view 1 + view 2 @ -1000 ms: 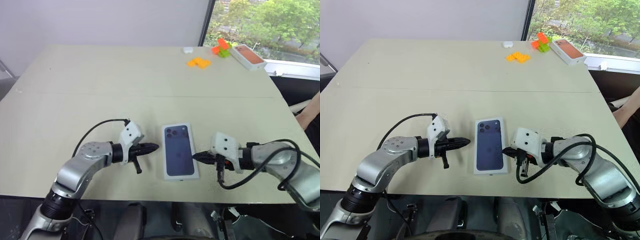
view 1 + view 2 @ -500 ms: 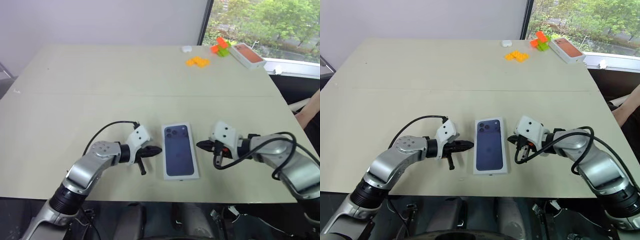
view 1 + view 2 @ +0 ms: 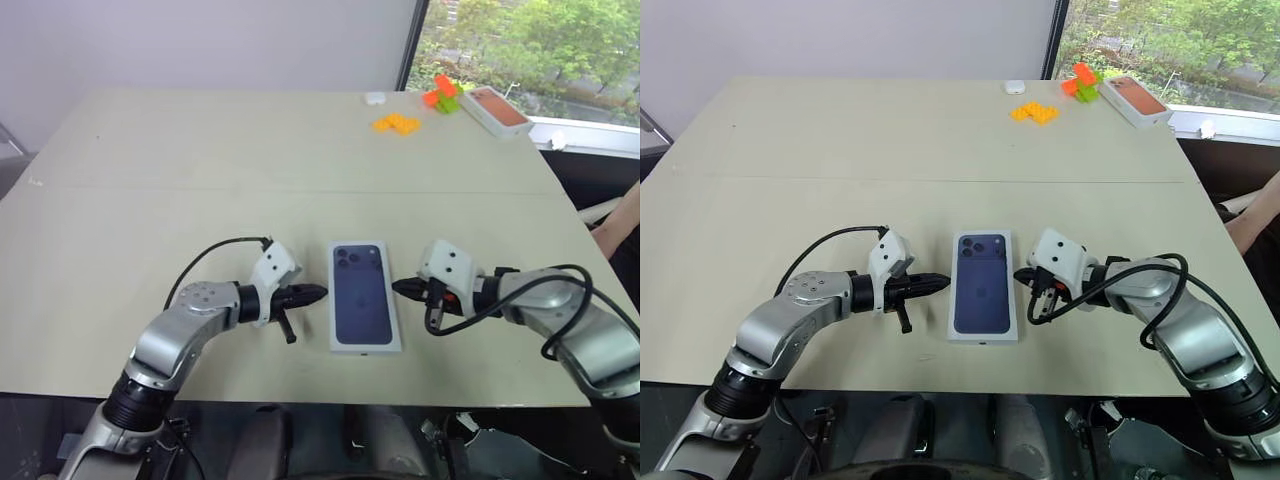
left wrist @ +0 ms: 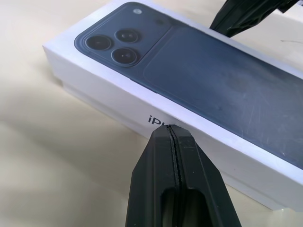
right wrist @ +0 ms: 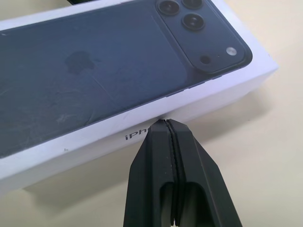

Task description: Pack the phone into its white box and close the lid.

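Now, table: my pale table (image 3: 200, 160) carries everything, and the closed pack lies at its near edge, right in front of me.
Lid: the lid (image 3: 365, 293) sits down flat over the white box (image 4: 118, 113), its printed dark blue phone picture facing up with the camera cluster at the far end.
White box: it shows as a thin strip under the lid's lower edge along the long side in my left wrist view.
Phone: I cannot see it with the lid seated.
Left gripper: my left gripper (image 3: 312, 294) is at nine o'clock from the lid, level with its middle, pointing at its long side; its jaws are pressed together on nothing.
Left tip: in my left wrist view the fingertips (image 4: 166, 135) reach the lid's lettered side wall; whether they touch it, I cannot tell.
Right gripper: my right gripper (image 3: 402, 289) is at three o'clock from the lid, pointing at the opposite long side, jaws likewise together and empty.
Right tip: it sits just beside the lid's lettered wall in my right wrist view.
Far corner: at about one o'clock lie orange blocks (image 3: 397, 124), an orange and green block pile (image 3: 441, 93), a box with a salmon-orange top (image 3: 496, 111) and a small white object (image 3: 375, 98).
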You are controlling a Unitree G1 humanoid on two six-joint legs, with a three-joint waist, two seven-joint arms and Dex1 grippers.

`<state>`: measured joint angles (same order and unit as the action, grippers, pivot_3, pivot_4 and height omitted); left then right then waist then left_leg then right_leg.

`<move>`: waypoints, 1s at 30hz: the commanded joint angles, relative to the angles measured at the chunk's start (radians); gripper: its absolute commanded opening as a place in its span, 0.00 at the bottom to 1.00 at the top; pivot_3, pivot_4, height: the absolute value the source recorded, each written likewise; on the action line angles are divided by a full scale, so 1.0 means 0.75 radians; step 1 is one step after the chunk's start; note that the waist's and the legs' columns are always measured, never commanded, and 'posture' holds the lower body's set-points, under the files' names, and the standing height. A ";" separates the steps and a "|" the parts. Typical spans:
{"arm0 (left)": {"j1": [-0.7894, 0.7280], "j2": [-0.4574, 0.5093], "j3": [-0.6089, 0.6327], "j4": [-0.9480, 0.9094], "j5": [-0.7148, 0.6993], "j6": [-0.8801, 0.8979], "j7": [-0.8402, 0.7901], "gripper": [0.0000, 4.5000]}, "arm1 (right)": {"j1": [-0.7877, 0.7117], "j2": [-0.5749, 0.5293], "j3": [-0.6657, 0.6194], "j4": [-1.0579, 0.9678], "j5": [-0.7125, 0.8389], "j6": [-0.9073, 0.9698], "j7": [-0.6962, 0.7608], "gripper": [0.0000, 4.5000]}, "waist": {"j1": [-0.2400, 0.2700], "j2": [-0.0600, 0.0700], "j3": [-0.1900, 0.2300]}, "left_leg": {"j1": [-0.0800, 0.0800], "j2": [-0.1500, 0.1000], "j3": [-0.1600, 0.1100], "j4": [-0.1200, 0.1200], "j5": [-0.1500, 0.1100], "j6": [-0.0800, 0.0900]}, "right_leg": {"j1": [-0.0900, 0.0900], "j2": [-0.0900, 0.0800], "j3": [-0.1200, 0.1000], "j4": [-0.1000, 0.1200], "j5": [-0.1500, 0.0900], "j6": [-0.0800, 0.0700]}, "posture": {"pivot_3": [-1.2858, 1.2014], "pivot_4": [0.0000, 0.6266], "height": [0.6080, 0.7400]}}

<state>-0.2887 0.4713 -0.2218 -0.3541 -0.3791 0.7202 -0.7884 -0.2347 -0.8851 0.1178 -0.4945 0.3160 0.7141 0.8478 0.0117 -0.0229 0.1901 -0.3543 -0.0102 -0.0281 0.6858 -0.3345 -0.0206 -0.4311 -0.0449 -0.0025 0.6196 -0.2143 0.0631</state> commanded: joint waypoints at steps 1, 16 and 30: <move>-0.011 -0.016 -0.043 -0.070 -0.036 -0.013 -0.030 0.00 | 0.004 -0.005 -0.020 -0.052 0.021 -0.022 0.029 0.00 | 0.000 0.000 0.000 | 0.000 0.000 0.000 0.000 0.000 0.000 | 0.000 0.000 0.000 0.000 0.000 0.000 | 0.52 0.24 1.00; -0.017 0.005 -0.059 -0.037 -0.001 -0.019 -0.023 0.00 | 0.005 0.017 -0.002 -0.030 -0.014 -0.032 0.023 0.00 | 0.000 0.000 0.000 | 0.000 0.000 0.000 0.000 0.000 0.000 | 0.000 0.000 0.000 0.000 0.000 0.000 | 0.52 0.24 1.00; -0.015 -0.028 -0.040 0.000 0.000 -0.018 0.013 0.00 | -0.018 0.025 0.011 -0.008 -0.034 -0.043 0.026 0.00 | 0.000 0.000 0.000 | 0.000 0.000 0.000 0.000 0.000 0.000 | 0.000 0.000 0.000 0.000 0.000 0.000 | 0.52 0.24 1.00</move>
<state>-0.2889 0.4635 -0.2433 -0.3311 -0.3700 0.7196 -0.7772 -0.2364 -0.8782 0.1167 -0.4798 0.2884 0.7104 0.8612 0.0118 -0.0229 0.1901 -0.3543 -0.0102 -0.0281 0.6858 -0.3345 -0.0206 -0.4310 -0.0448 -0.0026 0.6196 -0.2143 0.0631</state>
